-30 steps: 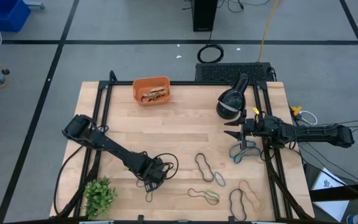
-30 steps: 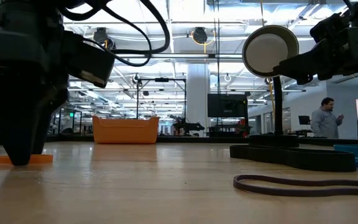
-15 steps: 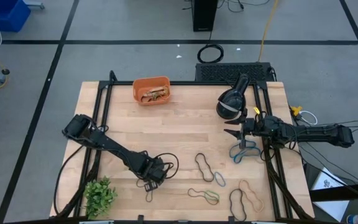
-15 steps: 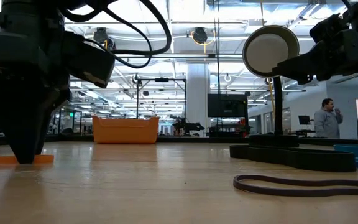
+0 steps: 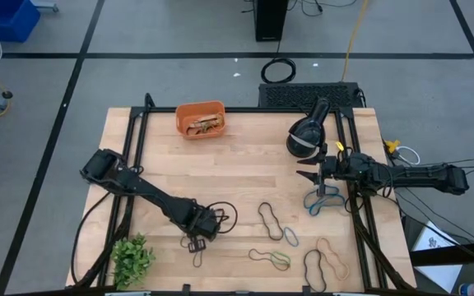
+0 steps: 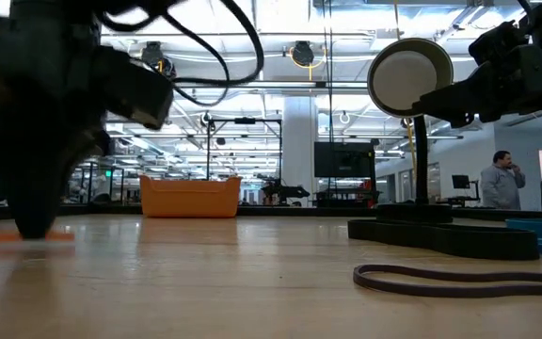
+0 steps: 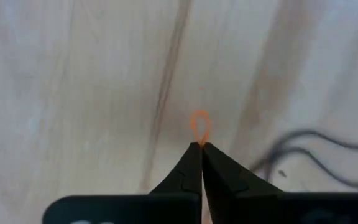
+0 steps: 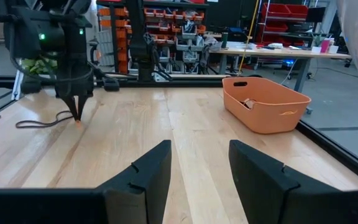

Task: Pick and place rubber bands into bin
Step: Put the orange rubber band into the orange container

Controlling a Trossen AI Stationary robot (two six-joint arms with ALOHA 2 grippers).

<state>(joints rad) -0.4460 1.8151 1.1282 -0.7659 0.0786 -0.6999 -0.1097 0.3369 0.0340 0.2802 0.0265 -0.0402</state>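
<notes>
Left gripper (image 7: pixel 201 148), lower left of table (image 5: pixel 245 164), has just snapped closed, pinching orange rubber band (image 7: pixel 200 127); ready to lift toward bin (image 5: pixel 200 120). Right gripper (image 5: pixel 311 174) idle, open.

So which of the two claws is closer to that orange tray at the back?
Left, but only narrowly. The left gripper is shut near the front edge, well short of the bin; the right gripper hovers open toward the table's right side.

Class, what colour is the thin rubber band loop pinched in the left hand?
Orange: the thin rubber band loop pokes out beyond the shut left hand, clearest in the left wrist view.
</notes>
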